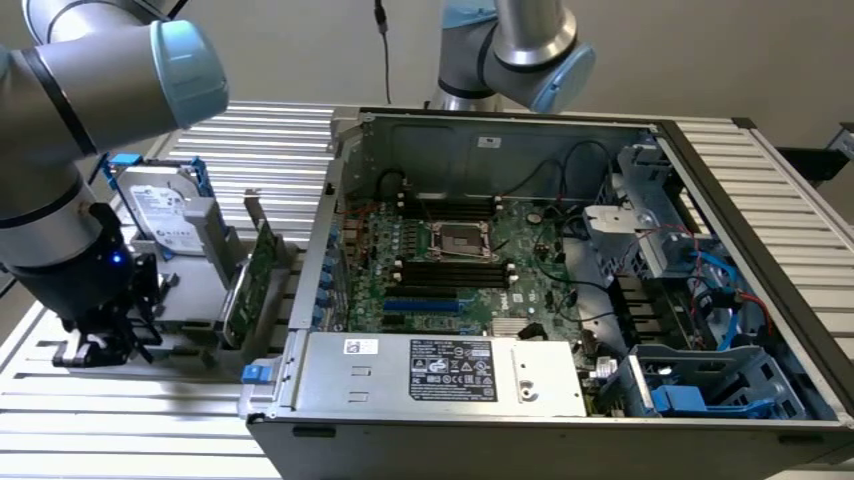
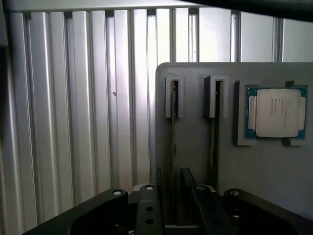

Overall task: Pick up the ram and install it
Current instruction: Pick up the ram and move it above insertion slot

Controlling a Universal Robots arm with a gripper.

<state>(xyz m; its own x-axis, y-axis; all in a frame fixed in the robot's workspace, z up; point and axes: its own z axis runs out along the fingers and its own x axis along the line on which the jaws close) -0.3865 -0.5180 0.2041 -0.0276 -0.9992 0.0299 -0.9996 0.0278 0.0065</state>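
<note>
Pick-up not done. Ram stands on edge in grey holder slot, near counter edge, exterior view's left. My claw low over it, fingers apart, straddling, not clamped. Install untouched.

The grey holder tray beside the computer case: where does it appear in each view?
Exterior view: the grey holder tray lies at the exterior view's left, beside the computer case, with the hard drive standing on it.
Wrist view: the tray lies just beyond the gripper and carries a processor chip.
Shared landmark: the ribbed metal table under the tray.
</note>
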